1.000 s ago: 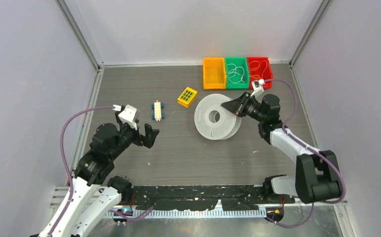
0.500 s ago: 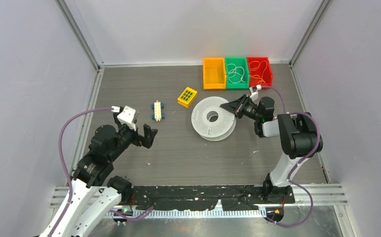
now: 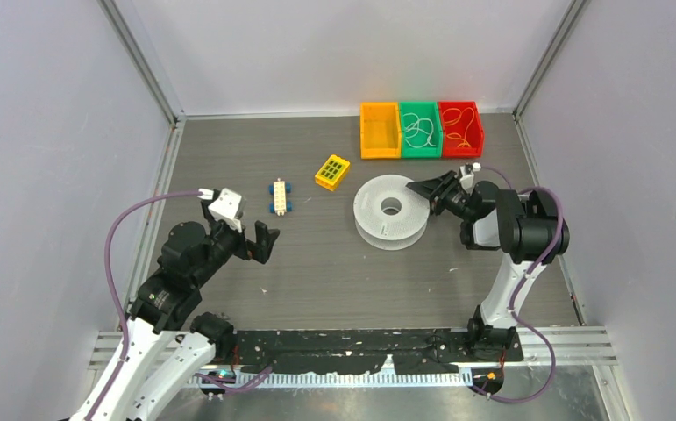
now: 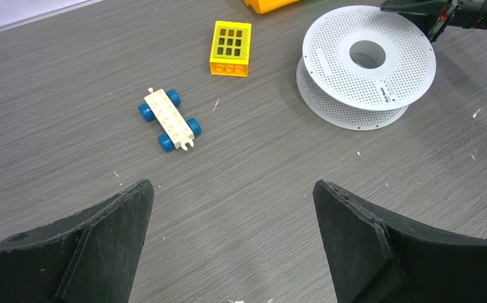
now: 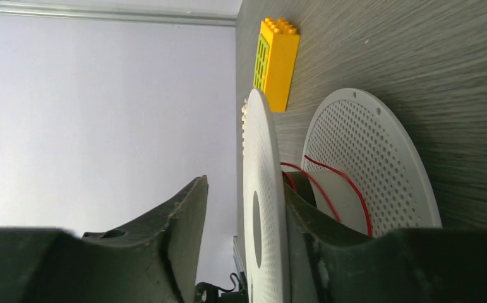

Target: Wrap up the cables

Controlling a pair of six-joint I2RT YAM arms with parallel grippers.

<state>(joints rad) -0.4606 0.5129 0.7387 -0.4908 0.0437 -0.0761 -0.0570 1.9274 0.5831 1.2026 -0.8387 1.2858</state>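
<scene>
Spool now flat, not tilted — right hand slack astride its top flange; left hand agape.

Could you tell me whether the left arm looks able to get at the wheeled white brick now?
Probably yes: the left gripper is open, facing the wheeled white brick, with only bare table between them.

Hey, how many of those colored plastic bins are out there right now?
3. An orange bin, a green bin and a red bin sit side by side at the far edge, toward the right arm's side. None looks hidden.
</scene>
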